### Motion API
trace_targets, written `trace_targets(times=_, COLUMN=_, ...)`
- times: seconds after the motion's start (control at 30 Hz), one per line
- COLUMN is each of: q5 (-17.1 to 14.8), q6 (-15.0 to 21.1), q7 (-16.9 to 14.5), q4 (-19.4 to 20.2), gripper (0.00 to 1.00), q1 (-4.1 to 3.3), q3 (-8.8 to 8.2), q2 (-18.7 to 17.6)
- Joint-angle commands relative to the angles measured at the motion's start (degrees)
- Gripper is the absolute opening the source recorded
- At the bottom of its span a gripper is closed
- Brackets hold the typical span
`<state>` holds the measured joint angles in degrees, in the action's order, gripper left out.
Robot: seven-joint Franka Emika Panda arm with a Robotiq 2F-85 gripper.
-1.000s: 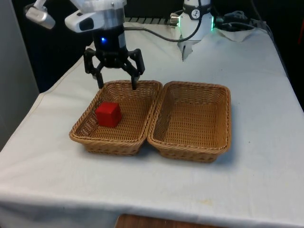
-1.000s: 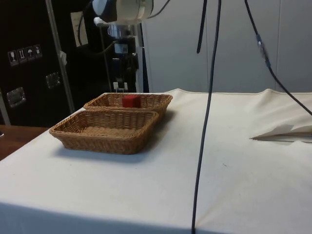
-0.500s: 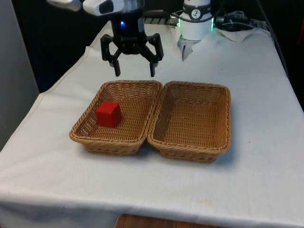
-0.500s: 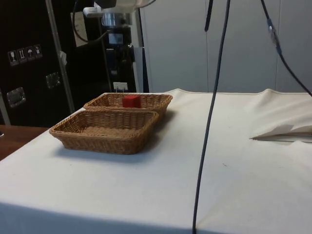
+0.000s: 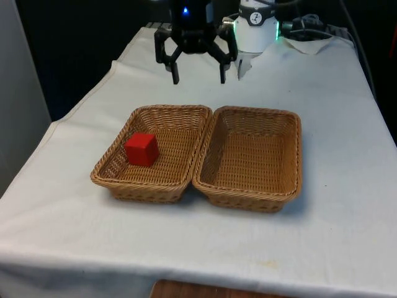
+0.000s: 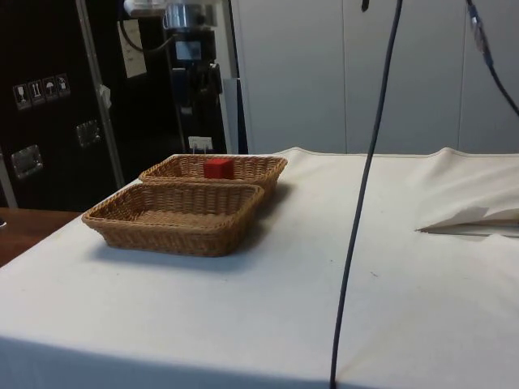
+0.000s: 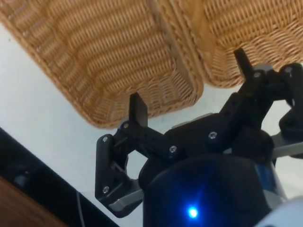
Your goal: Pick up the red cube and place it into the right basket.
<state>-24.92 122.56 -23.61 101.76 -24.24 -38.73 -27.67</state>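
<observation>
The red cube (image 5: 141, 149) lies in the left wicker basket (image 5: 166, 110), near its wall on the front view's left. Beside it stands the right basket (image 5: 255, 112), holding nothing. My gripper (image 5: 199, 79) hangs open with nothing between its fingers, high over the cloth beyond the baskets' far ends, roughly in line with the seam between them. In the side view the cube (image 6: 218, 168) sits in the far basket (image 6: 261, 161), behind the near basket (image 6: 174, 219). In the wrist view the gripper (image 7: 190, 87) spreads wide above the rims of both baskets (image 7: 109, 47).
The robot's white base (image 5: 255, 31) and some cables stand at the table's far end, close to the gripper. A dark cable (image 6: 361, 203) hangs down across the side view. The cloth rises in a fold (image 6: 474, 219) on that view's right.
The open gripper has risen off the left basket's far rim and moved back towards the robot and to the front view's right. The cube has not moved.
</observation>
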Motion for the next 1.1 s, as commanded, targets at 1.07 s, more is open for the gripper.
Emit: trace_targets(times=1.07, q5=12.3, q6=0.1, q7=9.2, q4=8.7, gripper=1.00, q1=-0.63, q3=9.28, q2=14.6)
